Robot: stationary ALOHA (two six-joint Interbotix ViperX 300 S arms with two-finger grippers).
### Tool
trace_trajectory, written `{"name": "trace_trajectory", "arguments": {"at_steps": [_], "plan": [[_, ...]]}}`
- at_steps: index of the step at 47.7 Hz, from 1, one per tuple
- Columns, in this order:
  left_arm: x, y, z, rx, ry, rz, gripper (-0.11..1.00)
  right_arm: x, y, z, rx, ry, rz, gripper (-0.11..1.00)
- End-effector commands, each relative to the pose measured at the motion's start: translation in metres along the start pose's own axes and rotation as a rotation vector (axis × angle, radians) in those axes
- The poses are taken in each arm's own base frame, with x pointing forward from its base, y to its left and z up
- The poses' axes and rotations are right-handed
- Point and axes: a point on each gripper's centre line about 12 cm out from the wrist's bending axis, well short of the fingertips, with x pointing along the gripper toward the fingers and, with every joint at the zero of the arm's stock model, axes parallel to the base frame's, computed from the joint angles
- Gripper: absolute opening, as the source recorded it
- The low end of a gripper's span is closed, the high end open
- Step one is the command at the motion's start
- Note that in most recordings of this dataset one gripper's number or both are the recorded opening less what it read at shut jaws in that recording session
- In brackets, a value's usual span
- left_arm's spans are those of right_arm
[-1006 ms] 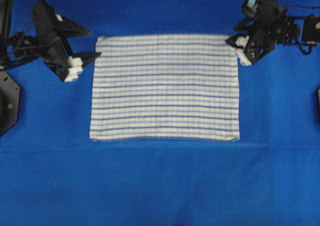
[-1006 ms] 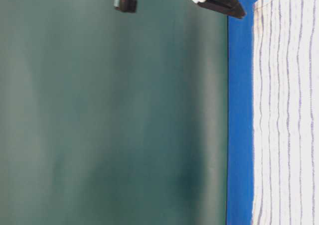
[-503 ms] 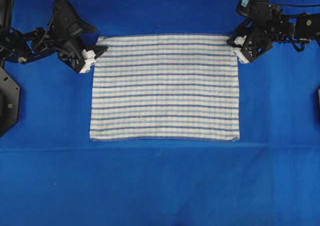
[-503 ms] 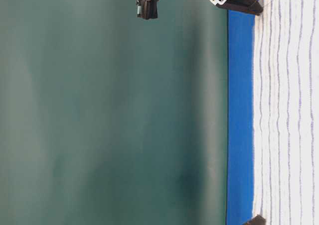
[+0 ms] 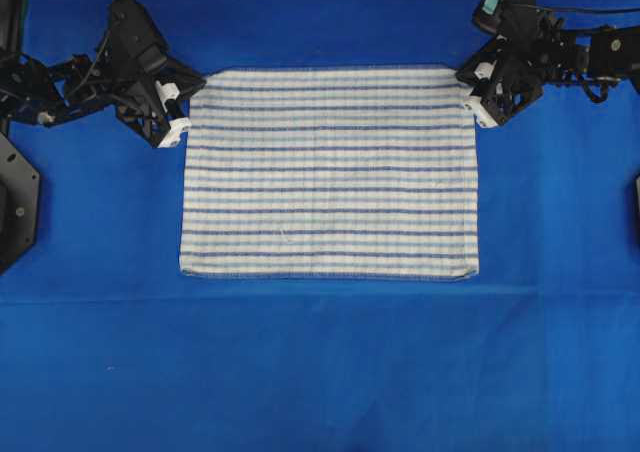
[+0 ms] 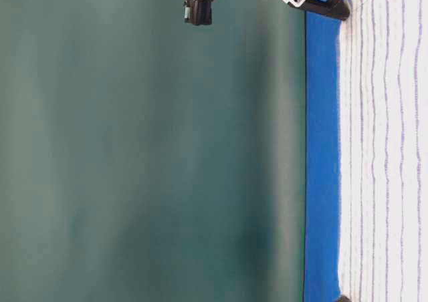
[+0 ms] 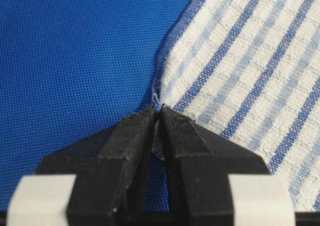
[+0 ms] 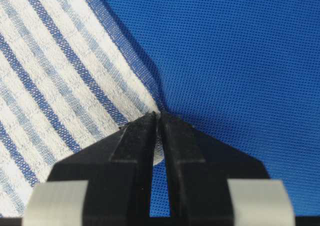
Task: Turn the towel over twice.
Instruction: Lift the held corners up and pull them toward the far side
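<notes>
Two grippers pinch the towel [image 5: 330, 172] at its far corners. Flat on the blue table covering [image 5: 320, 372], the striped towel lies spread out, its near hem straight and undisturbed. At the towel's far left corner, the left gripper [image 7: 159, 115] is clenched on the hem, a sliver of cloth caught between its black fingertips [image 7: 132, 131]. At the towel's far right corner, the right gripper [image 8: 157, 117] is likewise clamped on the edge, the fabric puckering slightly toward its tips.

Towel [image 7: 250, 71] corner tip hidden between left gripper [image 7: 159, 117] fingertips; in right wrist view same; towel cut by frame edges.
</notes>
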Motion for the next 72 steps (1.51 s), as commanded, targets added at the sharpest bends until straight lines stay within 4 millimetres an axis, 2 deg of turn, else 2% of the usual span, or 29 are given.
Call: {"name": "trace_trajectory", "arguments": {"at_steps": [1, 9, 16, 28, 38, 48, 59, 66, 72], "plan": [[-0.001, 0.0, 0.005, 0.003, -0.018, 0.001, 0.04, -0.001, 0.0, 0.006, 0.003, -0.021, 0.002, 0.07], [-0.002, 0.0, 0.01, 0.004, -0.029, 0.0, 0.04, -0.004, -0.001, 0.01, 0.007, -0.033, -0.001, 0.07], [-0.007, 0.0, 0.027, 0.022, -0.074, 0.0, 0.04, -0.014, -0.006, 0.024, 0.022, -0.085, -0.013, 0.07], [-0.026, 0.013, 0.075, 0.089, -0.165, 0.041, 0.04, -0.048, -0.035, 0.056, 0.077, -0.205, -0.092, 0.07], [-0.06, 0.026, 0.126, 0.14, -0.316, 0.098, 0.04, -0.091, -0.052, 0.09, 0.074, -0.323, -0.168, 0.07], [-0.088, 0.03, 0.162, 0.152, -0.44, 0.125, 0.04, -0.145, -0.051, 0.125, 0.043, -0.459, -0.224, 0.07], [-0.119, 0.029, 0.191, 0.155, -0.514, 0.132, 0.04, -0.193, -0.04, 0.139, 0.012, -0.593, -0.224, 0.07], [-0.135, 0.028, 0.199, 0.156, -0.537, 0.131, 0.04, -0.209, -0.032, 0.138, 0.0, -0.639, -0.208, 0.07], [-0.136, 0.027, 0.196, 0.157, -0.527, 0.127, 0.04, -0.213, -0.029, 0.135, -0.002, -0.636, -0.209, 0.07]]}}
